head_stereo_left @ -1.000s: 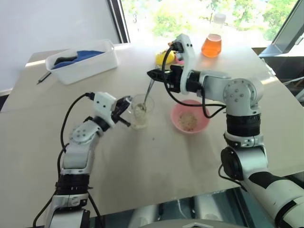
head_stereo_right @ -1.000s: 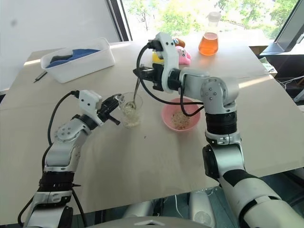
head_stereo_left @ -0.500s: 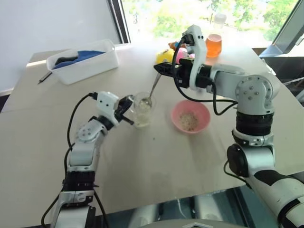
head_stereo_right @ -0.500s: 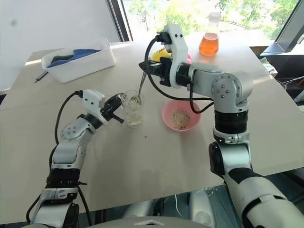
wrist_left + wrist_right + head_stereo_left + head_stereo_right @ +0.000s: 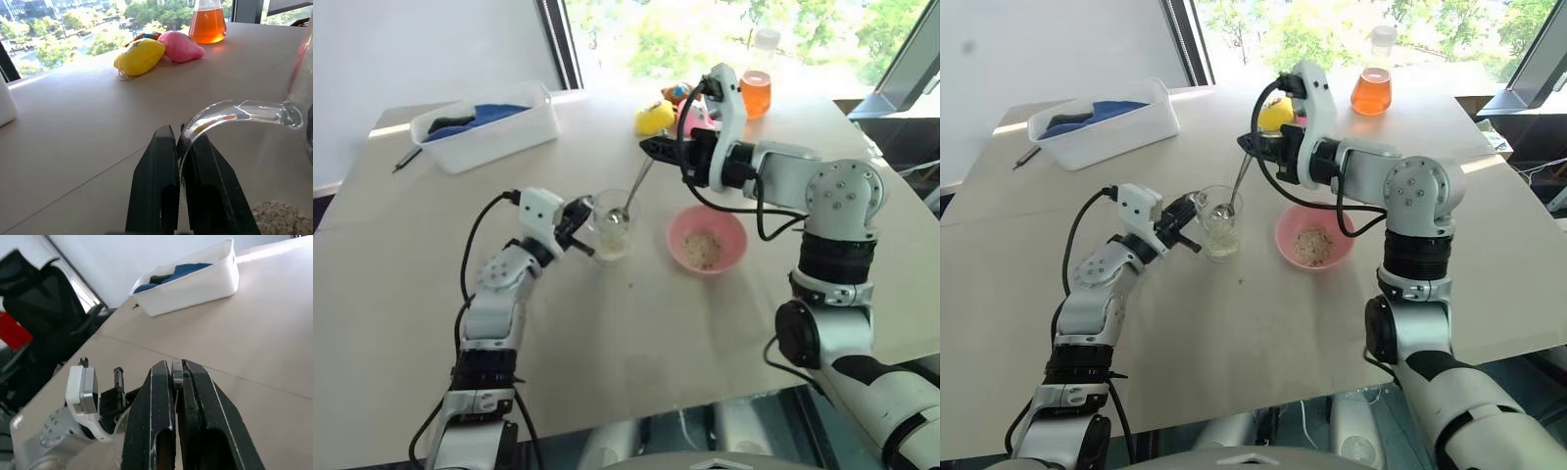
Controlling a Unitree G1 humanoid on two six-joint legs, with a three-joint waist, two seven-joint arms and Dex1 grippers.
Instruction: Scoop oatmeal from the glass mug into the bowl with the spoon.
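My left gripper point(image 5: 178, 147) clamps the glass mug point(image 5: 612, 223) by its handle, steadying it. My right gripper point(image 5: 649, 148) grips the spoon point(image 5: 1232, 194) handle from above; its bowl hangs at the mug rim. The bowl point(image 5: 705, 240) sits below my right wrist, holding oatmeal.

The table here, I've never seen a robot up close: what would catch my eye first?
Mid-table, the right tool holds a silver spoon slanting down, its scoop at the rim of the glass mug, which the left tool pinches by its handle. Just right of the mug sits a pink bowl with oatmeal in it. At the far edge by the window glows a flask of orange liquid.
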